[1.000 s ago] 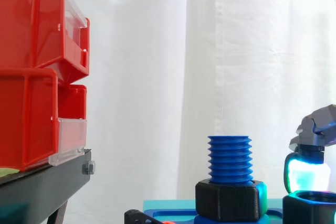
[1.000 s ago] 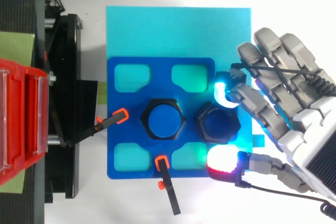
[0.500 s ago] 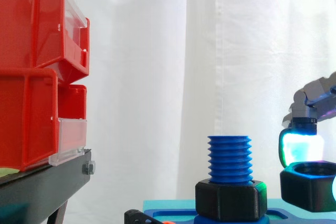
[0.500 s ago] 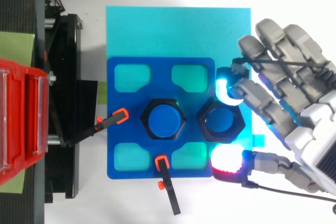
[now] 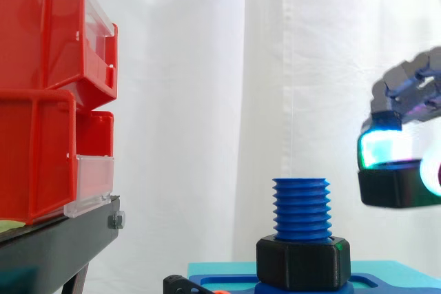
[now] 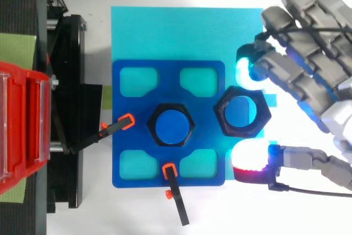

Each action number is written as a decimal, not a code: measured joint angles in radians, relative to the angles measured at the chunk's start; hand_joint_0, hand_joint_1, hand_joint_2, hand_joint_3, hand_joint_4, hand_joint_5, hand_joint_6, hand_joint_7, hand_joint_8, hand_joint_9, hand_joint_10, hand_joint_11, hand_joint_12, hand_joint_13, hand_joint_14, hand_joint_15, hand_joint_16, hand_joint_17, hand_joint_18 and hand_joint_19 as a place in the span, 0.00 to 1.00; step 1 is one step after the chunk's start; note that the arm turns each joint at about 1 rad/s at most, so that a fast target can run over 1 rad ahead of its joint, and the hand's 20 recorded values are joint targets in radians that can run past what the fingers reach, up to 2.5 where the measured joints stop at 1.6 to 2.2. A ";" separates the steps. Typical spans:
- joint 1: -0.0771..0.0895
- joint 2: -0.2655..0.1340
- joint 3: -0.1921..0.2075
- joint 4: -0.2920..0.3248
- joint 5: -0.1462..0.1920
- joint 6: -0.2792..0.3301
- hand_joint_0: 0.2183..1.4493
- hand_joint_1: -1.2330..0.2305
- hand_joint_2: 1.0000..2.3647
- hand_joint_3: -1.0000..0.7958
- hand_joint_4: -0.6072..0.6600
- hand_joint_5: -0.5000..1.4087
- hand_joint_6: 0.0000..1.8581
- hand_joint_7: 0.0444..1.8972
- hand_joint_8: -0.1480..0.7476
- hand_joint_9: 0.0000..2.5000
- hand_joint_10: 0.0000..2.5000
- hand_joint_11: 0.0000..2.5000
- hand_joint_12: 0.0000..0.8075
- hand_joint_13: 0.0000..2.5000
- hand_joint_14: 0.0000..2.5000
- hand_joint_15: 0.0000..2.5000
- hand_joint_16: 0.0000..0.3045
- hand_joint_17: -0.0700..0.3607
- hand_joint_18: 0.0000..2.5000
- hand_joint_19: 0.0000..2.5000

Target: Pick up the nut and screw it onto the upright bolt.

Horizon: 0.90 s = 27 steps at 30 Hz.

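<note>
A black hexagonal nut [image 6: 242, 112] hangs in the air, pinched between a cyan-glowing fingertip [image 6: 243, 70] and a red-glowing thumb pad [image 6: 250, 156] of my hand [image 6: 308, 75]. In the side view the nut [image 5: 396, 185] sits to the right of the blue threaded bolt [image 5: 301, 208], about level with its top. The bolt [image 6: 171, 126] stands upright on the blue base plate [image 6: 126, 130], with another black nut [image 5: 301, 261] seated around its foot.
Red bins [image 5: 48, 94] rest on a black stand [image 5: 55, 239] at the left. A cyan sheet [image 6: 181, 31] lies under the base plate. Two black clamps with orange tips [image 6: 125, 121] [image 6: 170, 171] hold the plate near its left and front edges.
The hand has lifted the nut off the base plate, from plate level up to about the bolt's top, and carried it slightly to the right in the top view.
</note>
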 measured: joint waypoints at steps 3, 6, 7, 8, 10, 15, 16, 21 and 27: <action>-0.019 0.000 0.034 -0.031 -0.039 0.049 0.24 0.39 0.00 0.28 0.64 0.16 0.27 0.67 0.51 0.13 0.00 0.00 0.47 0.10 0.00 0.00 0.19 0.46 0.10 0.00; -0.038 0.000 0.060 -0.043 -0.094 0.073 0.24 0.39 0.00 0.28 0.64 0.16 0.27 0.67 0.51 0.13 0.00 0.00 0.47 0.10 0.00 0.00 0.19 0.46 0.10 0.00; -0.044 0.000 0.066 -0.044 -0.117 0.079 0.24 0.39 0.00 0.28 0.64 0.16 0.27 0.67 0.51 0.13 0.00 0.00 0.47 0.10 0.00 0.00 0.19 0.46 0.10 0.00; -0.050 0.000 0.070 -0.044 -0.136 0.085 0.24 0.39 0.00 0.28 0.64 0.16 0.27 0.67 0.51 0.13 0.00 0.00 0.47 0.10 0.00 0.00 0.19 0.46 0.10 0.00; -0.065 0.000 0.075 -0.042 -0.186 0.104 0.24 0.39 0.00 0.28 0.64 0.16 0.27 0.67 0.51 0.13 0.00 0.00 0.47 0.10 0.00 0.00 0.19 0.46 0.10 0.00; -0.097 0.000 0.079 -0.016 -0.303 0.162 0.24 0.39 0.00 0.28 0.64 0.16 0.27 0.67 0.51 0.13 0.00 0.00 0.46 0.10 0.00 0.00 0.19 0.46 0.10 0.00; -0.101 -0.001 0.079 -0.008 -0.320 0.172 0.24 0.39 0.00 0.28 0.64 0.16 0.27 0.67 0.51 0.13 0.00 0.00 0.46 0.10 0.00 0.00 0.19 0.46 0.10 0.00; -0.128 -0.009 0.077 0.056 -0.417 0.211 0.24 0.39 0.00 0.28 0.64 0.16 0.27 0.67 0.51 0.13 0.00 0.00 0.46 0.10 0.00 0.00 0.19 0.46 0.11 0.00; -0.165 -0.035 0.076 0.136 -0.530 0.235 0.24 0.40 0.00 0.28 0.64 0.16 0.27 0.67 0.51 0.14 0.00 0.00 0.46 0.10 0.00 0.00 0.19 0.46 0.11 0.00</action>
